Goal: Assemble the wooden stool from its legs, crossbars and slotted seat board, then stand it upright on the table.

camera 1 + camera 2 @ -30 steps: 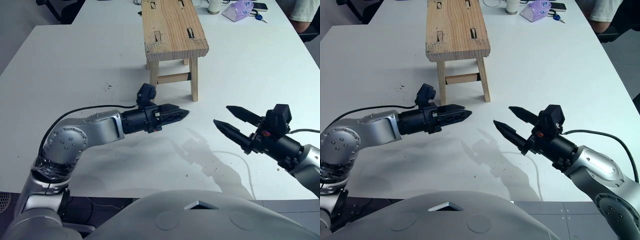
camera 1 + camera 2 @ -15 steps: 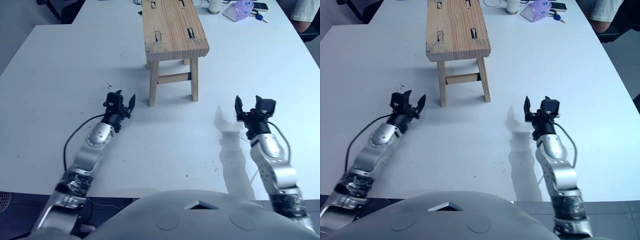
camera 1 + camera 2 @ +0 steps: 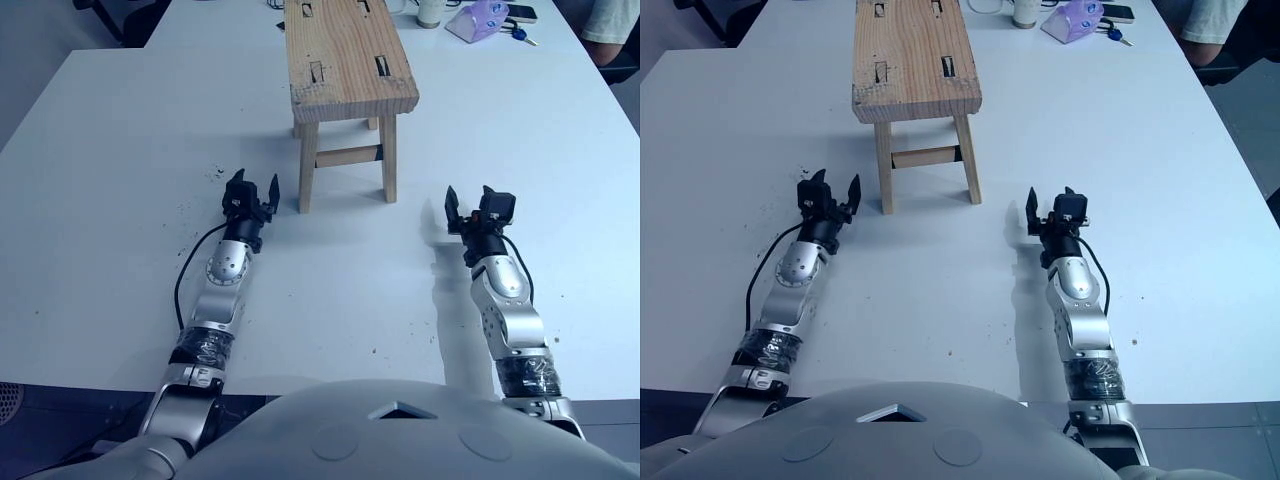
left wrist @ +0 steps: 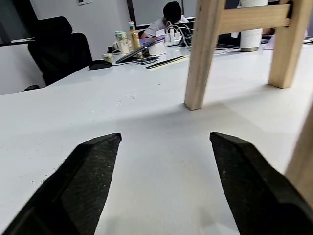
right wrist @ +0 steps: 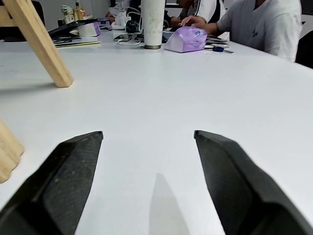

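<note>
Left eye view, looking down over your two outstretched arms: the wooden stool (image 3: 345, 110) stands upright on the white table (image 3: 120, 150), fully put together. Its slotted seat board (image 3: 350, 60) is on top, its legs are planted on the tabletop, and a crossbar (image 3: 347, 156) spans the near pair. Your left gripper (image 3: 256, 178) sits low over the table just beside the stool's near left leg (image 3: 308, 170) without touching it, jaws spread wide and holding nothing. Your right gripper (image 3: 468, 192) sits low on the other side, near the near right leg (image 3: 388, 160) but clear of it, jaws likewise wide apart and empty. In the left wrist view, that gripper's two dark fingers (image 4: 88, 181) frame bare tabletop, with the stool's legs rising close ahead. The right wrist view looks between its parted fingers (image 5: 230, 176) across the table to a white tumbler (image 5: 153, 22) and a purple pouch (image 5: 187, 39) at the far end.
</note>
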You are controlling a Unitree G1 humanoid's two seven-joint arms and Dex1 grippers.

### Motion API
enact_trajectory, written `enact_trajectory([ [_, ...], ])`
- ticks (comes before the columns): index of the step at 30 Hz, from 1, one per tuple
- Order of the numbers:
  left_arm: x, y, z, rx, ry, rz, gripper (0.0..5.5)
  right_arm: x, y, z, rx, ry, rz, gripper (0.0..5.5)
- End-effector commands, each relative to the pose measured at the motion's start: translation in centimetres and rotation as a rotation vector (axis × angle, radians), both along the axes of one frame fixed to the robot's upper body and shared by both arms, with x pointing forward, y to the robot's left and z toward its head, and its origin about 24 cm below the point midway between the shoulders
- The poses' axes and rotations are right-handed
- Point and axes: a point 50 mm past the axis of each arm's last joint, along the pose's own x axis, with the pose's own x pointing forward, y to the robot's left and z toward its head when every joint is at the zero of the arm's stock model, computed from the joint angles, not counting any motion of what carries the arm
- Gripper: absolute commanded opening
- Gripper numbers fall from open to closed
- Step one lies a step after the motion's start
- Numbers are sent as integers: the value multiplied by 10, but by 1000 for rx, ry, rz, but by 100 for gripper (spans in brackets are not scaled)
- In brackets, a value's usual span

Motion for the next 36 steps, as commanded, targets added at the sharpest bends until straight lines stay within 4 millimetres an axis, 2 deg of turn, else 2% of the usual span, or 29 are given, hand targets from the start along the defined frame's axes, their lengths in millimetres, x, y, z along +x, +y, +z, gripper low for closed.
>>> enact_trajectory([
  [1,5,-2,-2,-14,7,21,298,8,-5,0,25,2,-1,302],
  [6,9,-3,-1,-8,-1,49,298,21,-14,2,-13,10,-26,302],
  [12,9,14,-9,10,14,164,298,33,-36,-4,-61,86,-110,302],
  [16,13,18,-7,5,-1,218,298,38,-44,-7,-84,127,-130,302],
  [25,19,9,-14,-7,16,257,298,47,-46,-16,-43,204,-172,302],
  [28,19,10,-18,3,38,269,298,49,-50,-17,-76,212,-169,302],
  [36,25,7,-18,20,43,254,298,56,-55,-12,-108,174,-166,302],
])
